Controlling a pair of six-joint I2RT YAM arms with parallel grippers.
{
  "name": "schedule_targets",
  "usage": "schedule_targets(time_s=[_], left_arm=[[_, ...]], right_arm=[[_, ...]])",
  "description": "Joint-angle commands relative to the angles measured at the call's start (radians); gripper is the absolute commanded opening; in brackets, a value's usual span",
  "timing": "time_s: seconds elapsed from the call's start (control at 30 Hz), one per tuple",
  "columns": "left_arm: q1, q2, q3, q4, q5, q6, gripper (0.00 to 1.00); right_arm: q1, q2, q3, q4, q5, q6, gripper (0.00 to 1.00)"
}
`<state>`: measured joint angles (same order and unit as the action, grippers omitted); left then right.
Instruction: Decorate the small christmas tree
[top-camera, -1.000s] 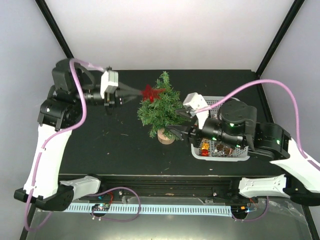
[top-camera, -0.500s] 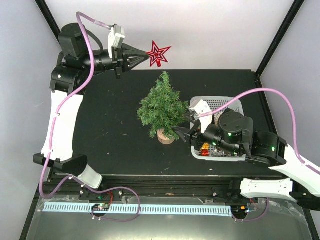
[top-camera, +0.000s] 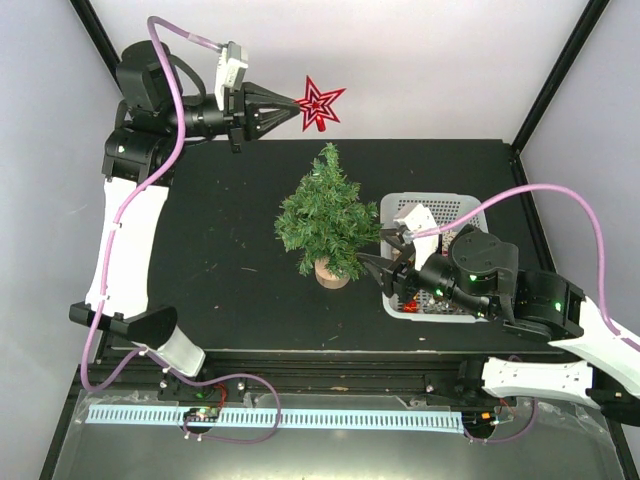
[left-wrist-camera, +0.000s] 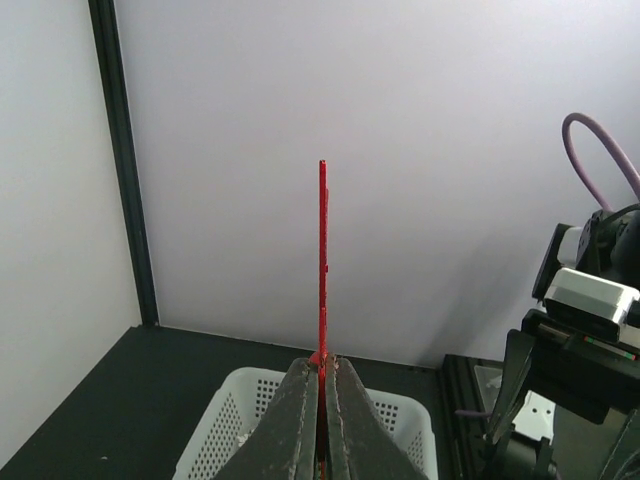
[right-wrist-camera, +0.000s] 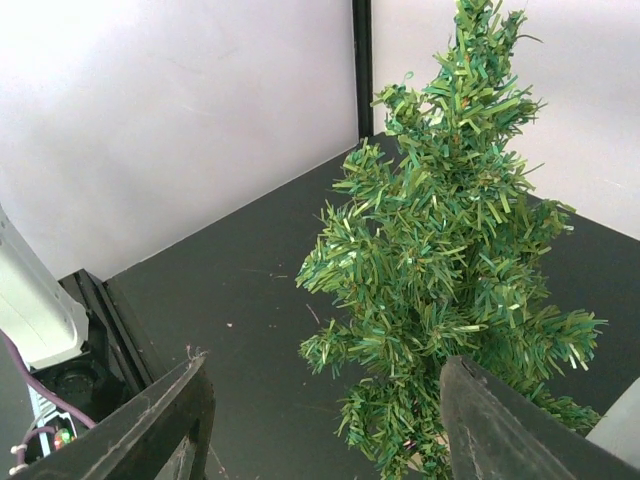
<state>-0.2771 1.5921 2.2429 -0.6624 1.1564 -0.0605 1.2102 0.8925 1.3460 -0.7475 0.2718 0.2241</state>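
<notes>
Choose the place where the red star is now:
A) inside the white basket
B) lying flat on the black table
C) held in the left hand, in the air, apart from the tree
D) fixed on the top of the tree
C: the left hand is shut on the red star and holds it in the air, while the tree has a bare tip.

Pretty obviously a robotics lab rig, not anyone's living room. The black surface (top-camera: 220, 250) was boxed in by plain pale walls (top-camera: 420, 60) and black frame posts (left-wrist-camera: 125, 160). A left arm (top-camera: 125, 240) and right arm (top-camera: 545, 375) were bolted along its near edge, purple cables (top-camera: 545, 186) looping everywhere.
</notes>
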Motion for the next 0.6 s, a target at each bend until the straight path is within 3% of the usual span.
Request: schedule_targets(time_s=[0.0, 0.57], left_arm=[[-0.016, 0.011, 0.027, -0.016, 0.016, 0.007, 0.02], [-0.067, -0.003, 0.018, -0.151, -0.096, 0.16, 0.02]], right_arm=[[-0.001, -0.007, -0.007, 0.001, 0.034, 0.013, 0.63], [0.0, -0.029, -0.039, 0.007, 0.041, 0.032, 0.63]])
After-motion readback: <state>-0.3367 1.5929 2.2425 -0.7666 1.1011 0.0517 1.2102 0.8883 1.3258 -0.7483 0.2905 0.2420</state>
